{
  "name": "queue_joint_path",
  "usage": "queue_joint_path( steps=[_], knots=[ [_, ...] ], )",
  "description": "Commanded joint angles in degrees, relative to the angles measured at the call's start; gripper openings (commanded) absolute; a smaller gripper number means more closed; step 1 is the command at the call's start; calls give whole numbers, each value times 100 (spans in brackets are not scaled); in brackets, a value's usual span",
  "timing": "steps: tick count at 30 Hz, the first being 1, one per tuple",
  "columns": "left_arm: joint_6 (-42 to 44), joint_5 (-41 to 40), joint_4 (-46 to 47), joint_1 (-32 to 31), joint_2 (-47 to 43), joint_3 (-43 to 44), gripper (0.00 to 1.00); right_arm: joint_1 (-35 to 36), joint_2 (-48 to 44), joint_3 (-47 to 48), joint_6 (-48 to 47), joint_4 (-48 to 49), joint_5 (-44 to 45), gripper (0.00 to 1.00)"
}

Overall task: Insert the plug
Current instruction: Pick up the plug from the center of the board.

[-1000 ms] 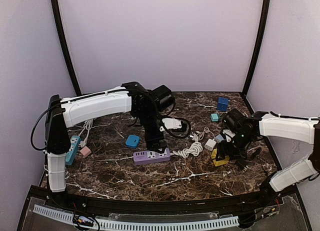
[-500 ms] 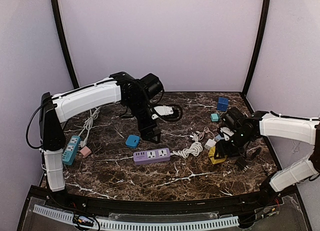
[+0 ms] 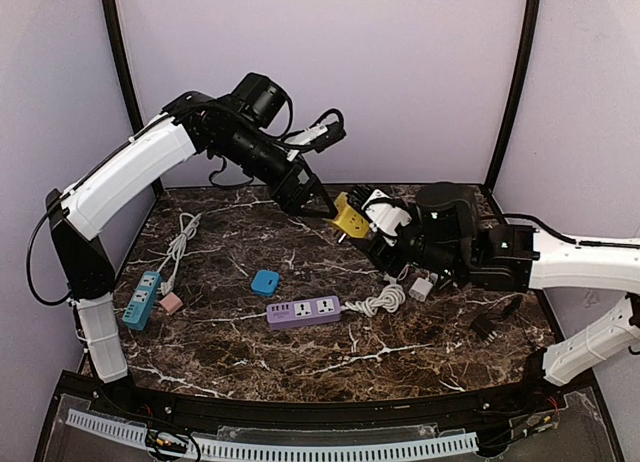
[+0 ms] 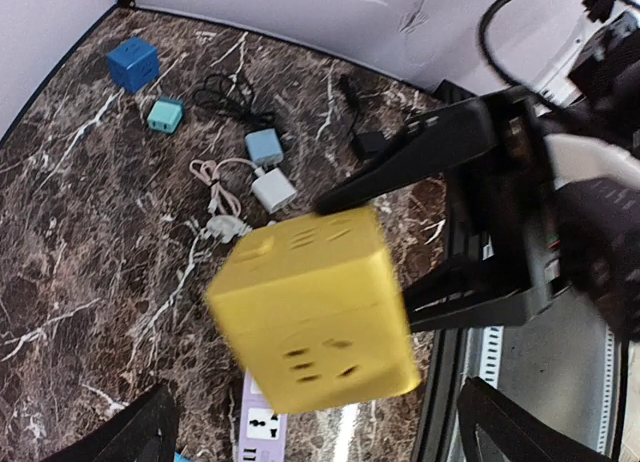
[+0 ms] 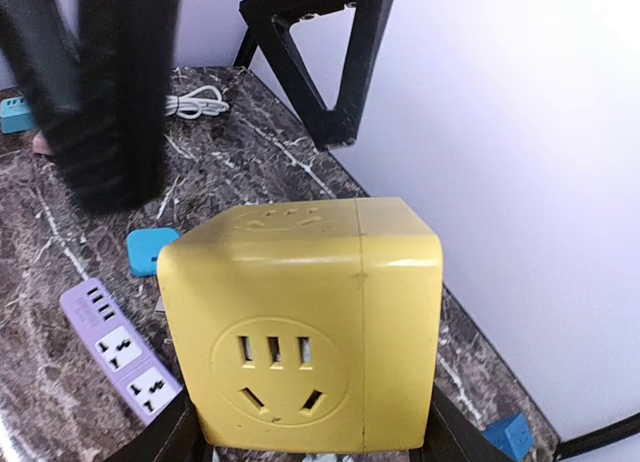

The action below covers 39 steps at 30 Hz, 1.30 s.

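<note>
Two grippers, one item aloft; hazards entered below.
- Item: yellow socket cube, held clear of the table near the middle of the top view. The purple power strip, the likely target, lies on the marble at 7 o'clock from it.
- Right gripper: jaws clamped on the cube's lower flanks, with its socket face turned to the right wrist camera.
- Left gripper: jaws spread wide, at 10 o'clock of the cube and very near. Contact cannot be told.
- Hazard, collision: both arms crowd one small spot, so a careless advance could knock the cube askew in its grip.
- Hazard, drop: if this is a handover, a release before the left jaws close would let the cube fall toward the white cable coil at 5 o'clock.
- Hazard, sliding target: nothing holds the strip down, so insertion force may push or tip it.
- Hazard, misalignment: the cube's pins are barely visible and their orientation is unconfirmed, so a skewed approach could jam.
</note>
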Motion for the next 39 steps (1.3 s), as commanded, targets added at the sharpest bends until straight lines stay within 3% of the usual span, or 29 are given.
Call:
queue_joint_path(
  steps=[1,7,11,16,21,30,39],
  knots=[
    [-453,645,59,-39,-263,150,99,44,509,476,-1175,1547,314,0],
    [-475,211,304,-37,-247,-121,99,257,728,607,-1481,1988,274,0],
    [-361,-329,407,-32,-227,-238,89,323,606,525,-1509,2122,52,0],
    [-293,-326,425,-20,-214,-175,89,343,548,435,-1544,2217,50,0],
    [-253,102,259,186,-275,16,98,346,529,310,-1642,2286,185,0],
    [-270,1087,-4,307,-354,-190,98,332,359,20,-2005,2908,88,0],
    [-629,1651,309,303,-312,-236,83,337,330,-136,-2123,3213,-223,0]
  ],
)
